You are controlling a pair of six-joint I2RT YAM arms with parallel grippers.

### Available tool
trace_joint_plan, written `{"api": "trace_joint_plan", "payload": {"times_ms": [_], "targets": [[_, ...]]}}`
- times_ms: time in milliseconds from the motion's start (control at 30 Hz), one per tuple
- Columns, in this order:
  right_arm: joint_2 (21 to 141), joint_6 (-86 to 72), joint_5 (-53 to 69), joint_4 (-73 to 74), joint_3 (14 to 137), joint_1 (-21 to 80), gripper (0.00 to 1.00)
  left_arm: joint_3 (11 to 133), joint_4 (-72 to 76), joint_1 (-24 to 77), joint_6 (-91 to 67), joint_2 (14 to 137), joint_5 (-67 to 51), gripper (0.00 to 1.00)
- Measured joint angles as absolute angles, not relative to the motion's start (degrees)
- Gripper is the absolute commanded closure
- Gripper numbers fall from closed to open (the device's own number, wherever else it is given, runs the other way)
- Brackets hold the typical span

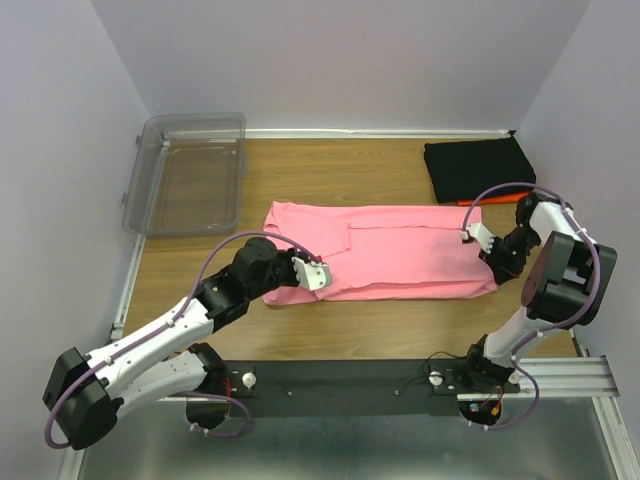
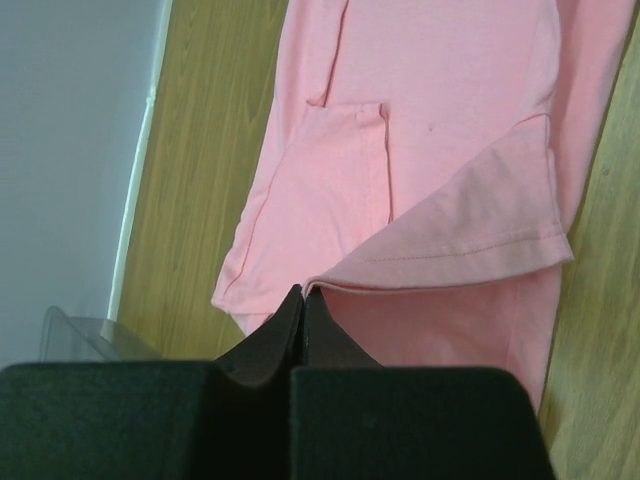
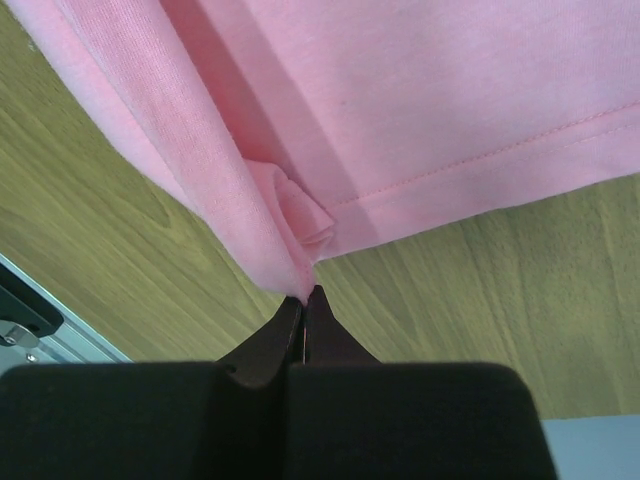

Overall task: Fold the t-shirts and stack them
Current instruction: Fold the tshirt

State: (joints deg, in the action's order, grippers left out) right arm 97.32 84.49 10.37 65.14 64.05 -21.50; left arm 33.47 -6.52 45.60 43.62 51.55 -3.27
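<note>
The salmon-pink t-shirt (image 1: 400, 250) lies partly folded lengthwise across the middle of the table. My left gripper (image 1: 320, 272) is shut on a folded edge at the shirt's left end, and the left wrist view shows that hem (image 2: 450, 255) lifted off the layer beneath. At the shirt's right end my right gripper (image 1: 469, 237) is shut on a bunched corner of the cloth (image 3: 290, 215), close above the wood. A black t-shirt (image 1: 478, 168), folded into a rectangle, rests at the back right on an orange t-shirt (image 1: 497, 199) that shows only as a thin strip.
A clear plastic bin (image 1: 190, 175) stands at the back left by the wall. Purple-grey walls close in the table on three sides. A metal rail (image 1: 560, 375) with the arm bases runs along the near edge.
</note>
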Motion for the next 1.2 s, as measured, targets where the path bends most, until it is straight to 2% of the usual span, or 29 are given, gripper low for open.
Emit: {"api": "trace_joint_plan", "payload": {"times_ms": [1200], "targets": [[102.4,82.9,13.4,65.1,71.1,-22.3,0.99,38.0,-0.1,38.1,48.1,59.7,-5.6,1.0]]}}
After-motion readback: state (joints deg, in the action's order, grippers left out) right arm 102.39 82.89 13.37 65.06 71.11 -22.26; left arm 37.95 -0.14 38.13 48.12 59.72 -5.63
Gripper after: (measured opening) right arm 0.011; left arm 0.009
